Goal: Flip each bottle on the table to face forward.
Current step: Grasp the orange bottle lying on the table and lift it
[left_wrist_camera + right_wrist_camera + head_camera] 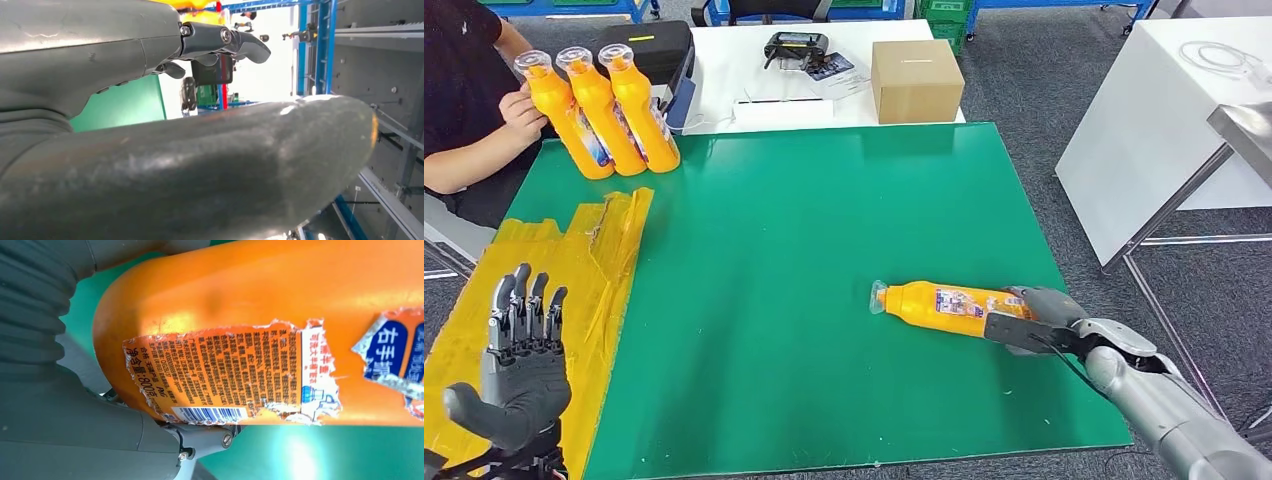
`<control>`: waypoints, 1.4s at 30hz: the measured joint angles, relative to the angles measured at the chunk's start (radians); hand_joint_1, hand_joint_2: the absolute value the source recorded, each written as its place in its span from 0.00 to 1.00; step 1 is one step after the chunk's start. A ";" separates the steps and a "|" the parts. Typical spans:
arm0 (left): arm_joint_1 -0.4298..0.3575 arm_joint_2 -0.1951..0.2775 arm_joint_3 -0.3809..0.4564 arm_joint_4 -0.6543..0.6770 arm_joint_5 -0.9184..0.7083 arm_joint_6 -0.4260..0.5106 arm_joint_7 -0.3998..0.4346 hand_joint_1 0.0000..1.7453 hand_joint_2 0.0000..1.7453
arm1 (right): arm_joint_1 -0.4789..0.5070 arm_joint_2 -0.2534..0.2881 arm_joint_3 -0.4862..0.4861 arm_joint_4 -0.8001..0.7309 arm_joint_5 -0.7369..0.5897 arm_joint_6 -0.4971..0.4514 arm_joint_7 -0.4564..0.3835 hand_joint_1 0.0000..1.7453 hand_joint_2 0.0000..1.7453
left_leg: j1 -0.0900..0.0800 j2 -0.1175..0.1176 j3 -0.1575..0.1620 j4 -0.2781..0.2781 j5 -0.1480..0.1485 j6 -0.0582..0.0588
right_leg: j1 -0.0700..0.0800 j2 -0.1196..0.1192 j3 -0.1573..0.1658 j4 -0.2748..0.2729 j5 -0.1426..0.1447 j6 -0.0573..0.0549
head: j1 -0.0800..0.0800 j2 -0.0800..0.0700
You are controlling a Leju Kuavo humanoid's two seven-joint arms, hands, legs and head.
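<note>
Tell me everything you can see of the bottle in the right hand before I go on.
The bottle is orange, glossy, plastic-looking, with a clear cap pointing toward the robot's left. It lies on its side on the green mat, near the mat's right edge. The right hand grips its base end. The right wrist view shows a torn label with fine print, a barcode and a blue-and-white patch.

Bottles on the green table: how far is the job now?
Three bottles stand together at the far left corner, beside a person's hand; they look finished. One lying bottle is in hand: the right hand grips its base. The left hand waits, holding nothing. Left: turning this one.
</note>
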 joint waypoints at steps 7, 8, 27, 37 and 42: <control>0.007 0.000 -0.009 0.000 0.002 0.002 0.011 0.00 0.00 | 0.049 0.108 -0.080 0.004 -0.005 -0.085 -0.058 1.00 1.00 | 0.002 0.000 0.000 0.000 0.000 0.000 | 0.003 0.001 0.001 0.000 0.001 -0.001 | 0.000 0.000; 0.008 -0.001 -0.011 -0.001 0.001 0.002 0.014 0.00 0.00 | 0.065 0.138 -0.102 -0.001 -0.009 -0.107 -0.073 1.00 1.00 | 0.003 0.000 0.000 0.000 0.000 0.000 | 0.003 0.001 0.001 0.000 0.001 -0.001 | 0.000 0.000; 0.064 -0.022 -0.100 -0.020 -0.017 0.023 0.142 0.00 1.00 | 0.302 0.561 -0.379 -0.238 -0.039 -0.104 -0.220 1.00 1.00 | 0.003 -0.005 -0.012 0.000 0.001 -0.001 | 0.003 -0.004 -0.010 0.001 0.001 -0.002 | 0.000 0.000; 0.092 -0.032 -0.174 -0.023 -0.011 0.042 0.160 0.00 1.00 | 0.306 0.675 -0.373 -0.288 -0.044 -0.077 -0.232 1.00 1.00 | 0.004 -0.005 -0.013 0.000 0.001 -0.002 | 0.003 -0.004 -0.011 0.001 0.001 -0.002 | 0.000 0.000; 0.108 -0.037 -0.199 -0.034 -0.011 0.049 0.160 0.00 1.00 | 0.307 0.706 -0.344 -0.294 -0.038 -0.073 -0.232 1.00 1.00 | 0.004 -0.005 -0.014 0.000 0.001 -0.002 | 0.003 -0.004 -0.011 0.001 0.001 -0.002 | 0.000 0.000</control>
